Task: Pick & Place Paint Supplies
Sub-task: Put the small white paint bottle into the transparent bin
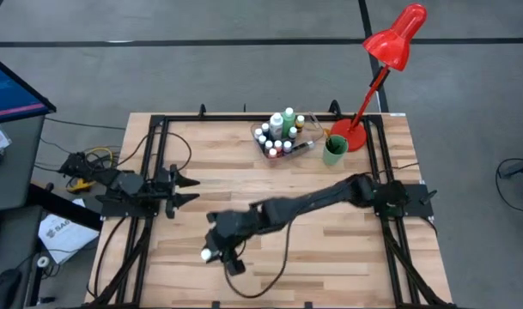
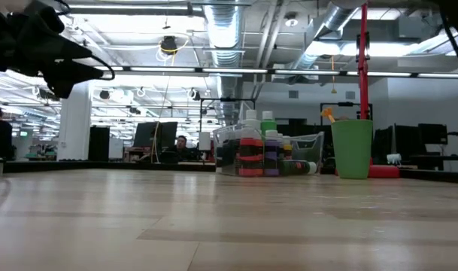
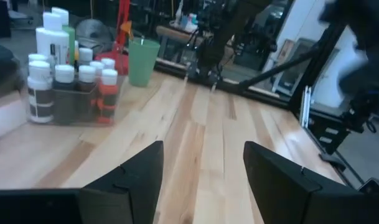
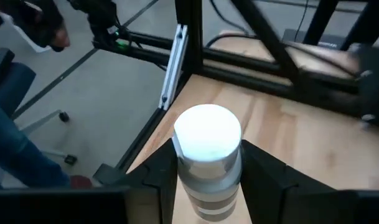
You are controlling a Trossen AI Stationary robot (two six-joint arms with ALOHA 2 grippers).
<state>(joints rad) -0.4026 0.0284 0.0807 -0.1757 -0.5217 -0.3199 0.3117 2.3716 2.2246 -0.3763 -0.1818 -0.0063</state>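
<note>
held bottle (image 4: 208, 158) base cut off, brushes unclear

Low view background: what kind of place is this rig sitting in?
Probably an open-plan office or lab floor: exposed ceiling ducts, long strip lights, and a person seated at monitors behind the wooden table.

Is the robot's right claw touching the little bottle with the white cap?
Touching. In the right wrist view, the right gripper has a dark finger pressed against each side of the white-capped bottle, with no gap showing.
</note>
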